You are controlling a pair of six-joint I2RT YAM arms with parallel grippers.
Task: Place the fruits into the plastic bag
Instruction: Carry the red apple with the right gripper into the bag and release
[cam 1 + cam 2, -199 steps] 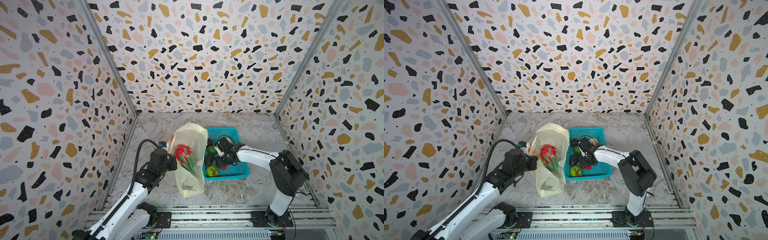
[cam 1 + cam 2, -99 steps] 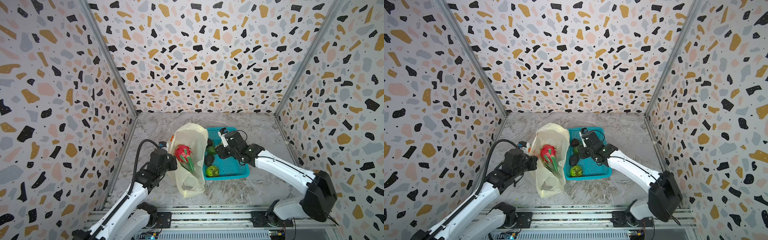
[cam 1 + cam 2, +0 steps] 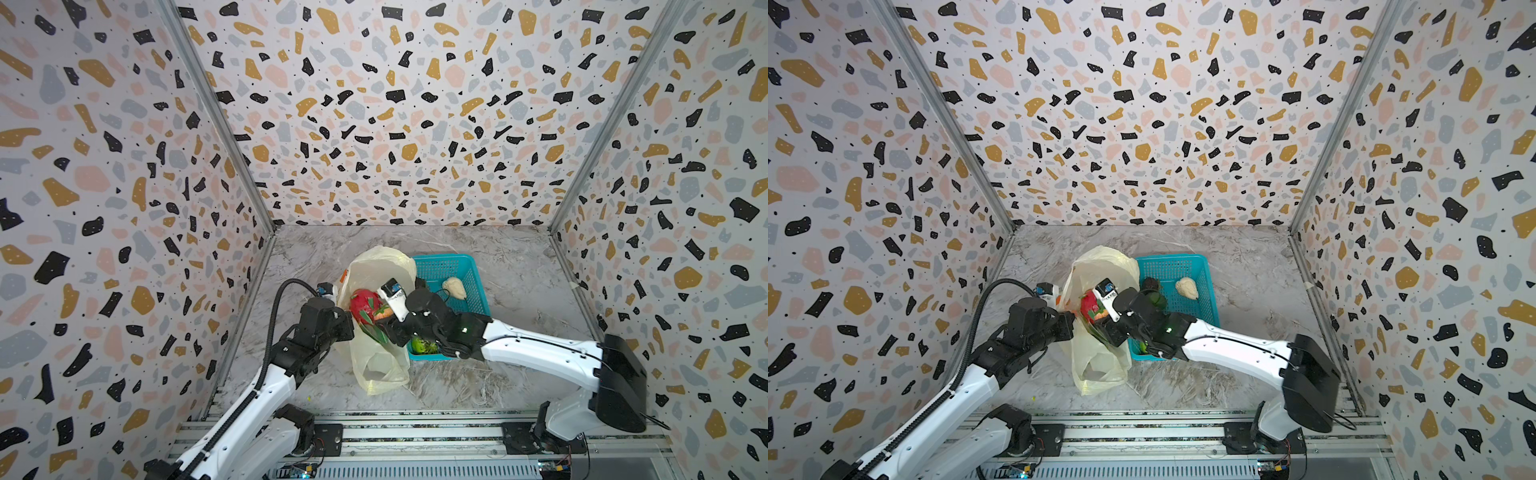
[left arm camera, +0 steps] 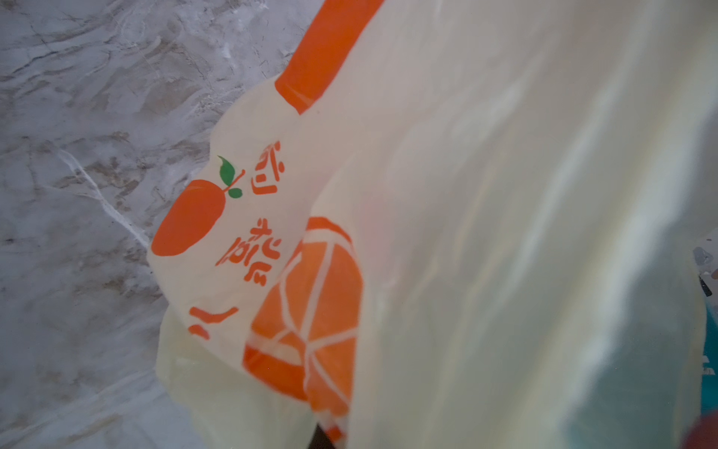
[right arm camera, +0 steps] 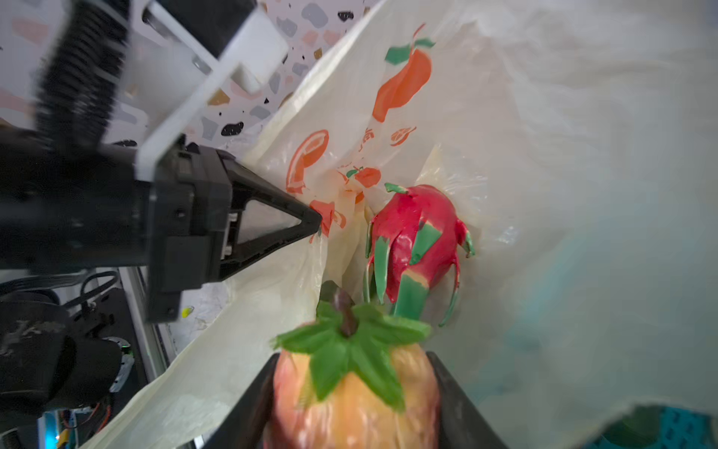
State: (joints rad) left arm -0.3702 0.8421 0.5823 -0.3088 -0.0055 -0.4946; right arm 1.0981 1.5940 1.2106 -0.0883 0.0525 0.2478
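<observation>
The cream-yellow plastic bag (image 3: 380, 266) (image 3: 1100, 266) stands open in the middle of the floor. My left gripper (image 3: 347, 322) (image 5: 314, 223) is shut on its left rim and holds the mouth up; in the left wrist view the bag (image 4: 466, 194) hides the jaws. A red dragon fruit (image 3: 363, 305) (image 5: 415, 241) lies inside. My right gripper (image 3: 384, 313) (image 5: 353, 361) is shut on a small red-pink fruit (image 5: 355, 404) with a green leafy top, held in the bag's mouth just above the dragon fruit.
A teal mesh basket (image 3: 453, 266) (image 3: 1183, 266) touches the bag's right side. It holds a cream lump (image 3: 455, 287), a dark fruit (image 3: 1150, 284) and a green fruit (image 3: 422, 345) under my right arm. Patterned walls close in left, right and behind.
My right gripper has lifted out of the basket with the red-pink fruit and swung left into the bag's mouth. The left gripper and the bag have stayed put.
</observation>
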